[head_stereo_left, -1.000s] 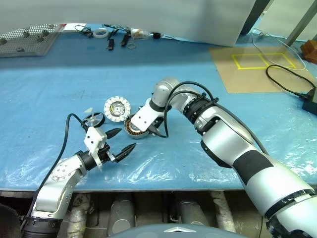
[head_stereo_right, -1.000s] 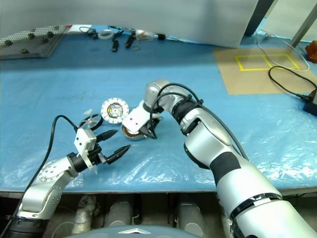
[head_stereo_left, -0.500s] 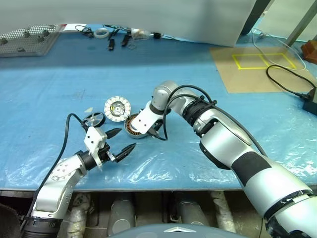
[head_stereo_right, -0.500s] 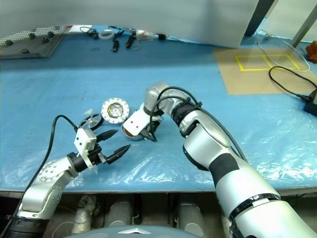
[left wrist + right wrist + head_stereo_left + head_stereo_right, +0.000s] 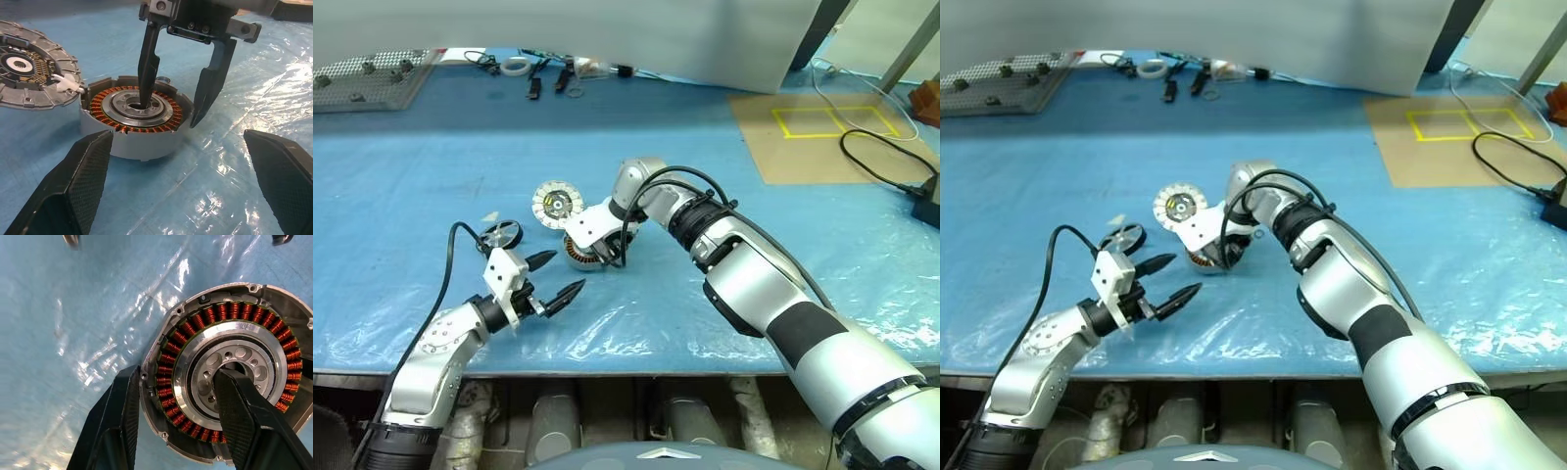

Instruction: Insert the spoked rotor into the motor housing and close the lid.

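Motor housing point(image 5: 131, 128): my R claw point(image 5: 173, 110) astride its wall, one finger in centre hole, other outside, clamped. Lid point(image 5: 30, 73) beside. L claw point(image 5: 566, 276) spread, empty.

The right arm reaches across toward the robot's left, wrist bent so that the right gripper point(image 5: 173, 113) points steeply down; one black finger point(image 5: 148, 63) dips into the central hole of the motor housing point(image 5: 132, 142), the other point(image 5: 210, 83) stands outside its wall, straddling the winding ring and clamping it. The left arm is bent low at the near edge, its left gripper point(image 5: 551, 277) roughly level, aimed forward and rightward, fingers spread wide and empty.
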